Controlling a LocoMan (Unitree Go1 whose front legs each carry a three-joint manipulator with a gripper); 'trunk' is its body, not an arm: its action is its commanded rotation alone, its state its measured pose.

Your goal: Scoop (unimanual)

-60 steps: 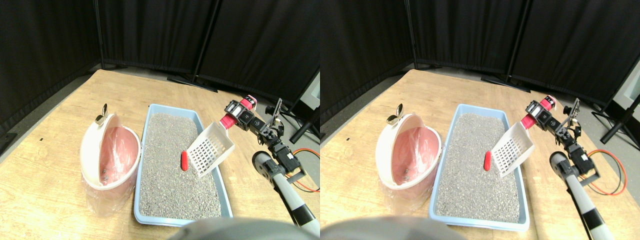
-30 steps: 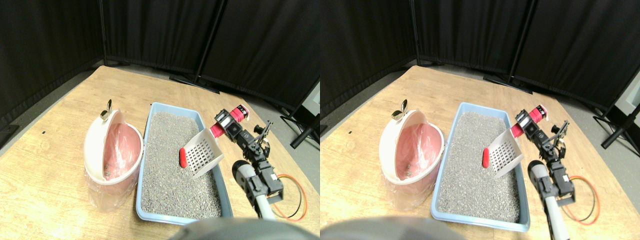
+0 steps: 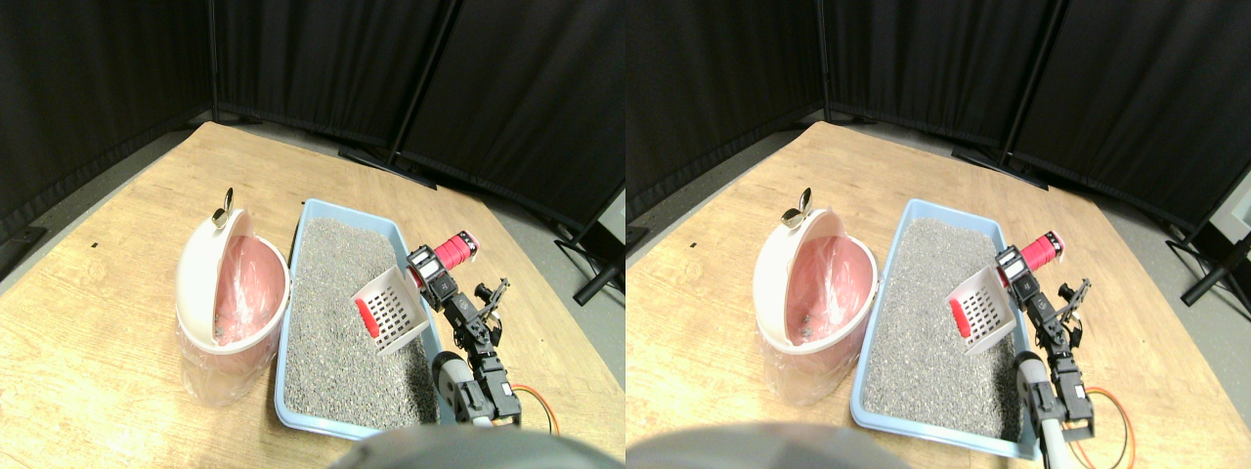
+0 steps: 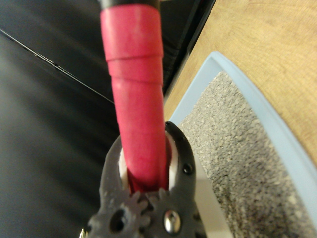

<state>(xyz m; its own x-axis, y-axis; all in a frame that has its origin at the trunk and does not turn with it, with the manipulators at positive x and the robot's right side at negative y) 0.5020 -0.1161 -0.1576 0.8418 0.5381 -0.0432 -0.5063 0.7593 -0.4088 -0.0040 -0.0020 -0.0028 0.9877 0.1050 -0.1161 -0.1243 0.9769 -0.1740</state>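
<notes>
Starting at the left of the wooden tabletop [image 3: 98, 322], a pink plastic-lined bin with a cream swing lid [image 3: 230, 298] stands just beside the pale blue rectangular tray of grey granular litter [image 3: 342, 322]. A small red cylindrical object [image 3: 366, 318] lies at the front lip of the white slotted plastic scoop [image 3: 394, 310], low over the litter. The scoop's red-wrapped handle [image 4: 136, 94] is pinched by the right gripper [image 3: 430, 277] fingers [image 4: 181, 153]. The object is judged light and prone to rolling; the scoop, stiff, is best gripped by its handle.

black curtains [image 3: 323, 68], wooden tabletop [image 3: 117, 283]
</notes>
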